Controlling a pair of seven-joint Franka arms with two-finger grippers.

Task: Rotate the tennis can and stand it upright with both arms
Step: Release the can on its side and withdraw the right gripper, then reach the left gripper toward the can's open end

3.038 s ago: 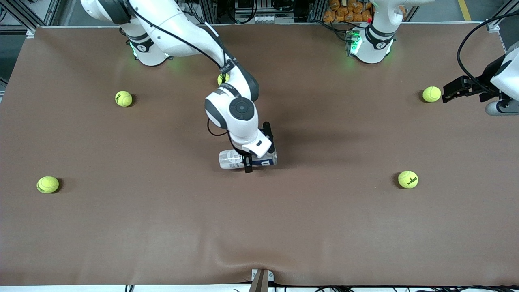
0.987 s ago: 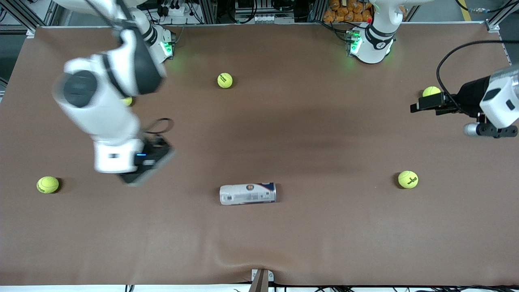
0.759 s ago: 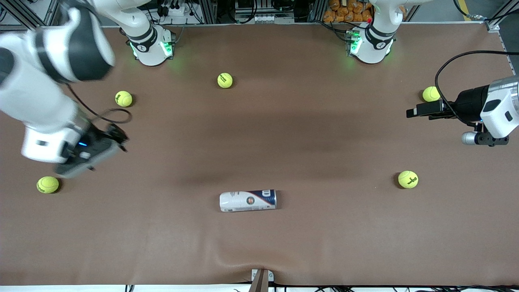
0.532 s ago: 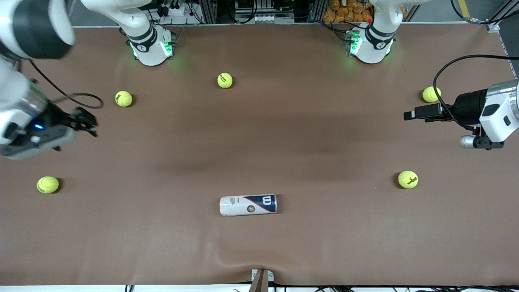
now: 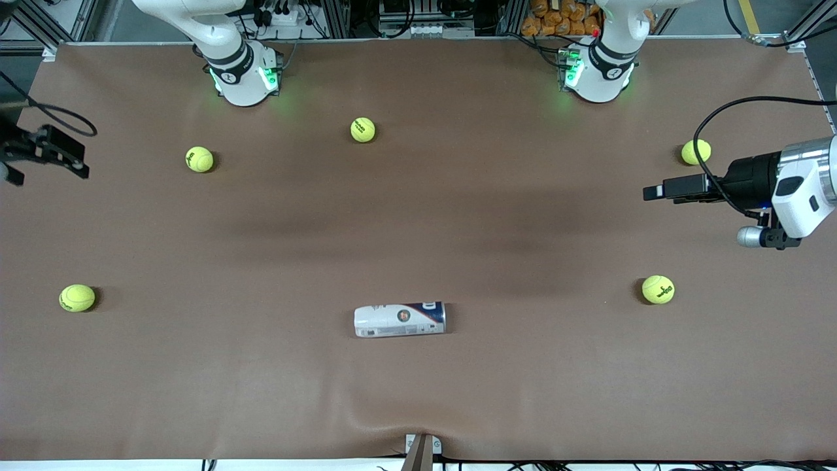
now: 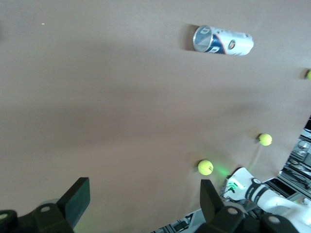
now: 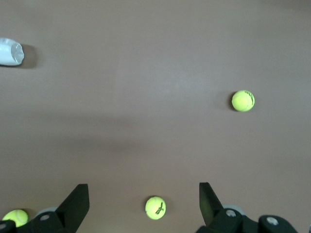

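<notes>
Tennis can (image 5: 399,320), released, has rolled nearer the camera and lies flat on the worktop (image 5: 418,392). Right gripper (image 5: 49,152) has withdrawn, left gripper (image 5: 673,190) hovers; both fingers wide, uprighting pending.

My slim clear-plastic tennis can with a white and navy label (image 5: 399,320) lies on its side on the brown counter (image 5: 418,216), toward six o'clock from the middle. My left tool (image 5: 650,191) hangs over the three o'clock end, near a yellow-green tennis ball (image 5: 696,152). My right tool (image 5: 77,157) hangs over the nine o'clock edge.
</notes>
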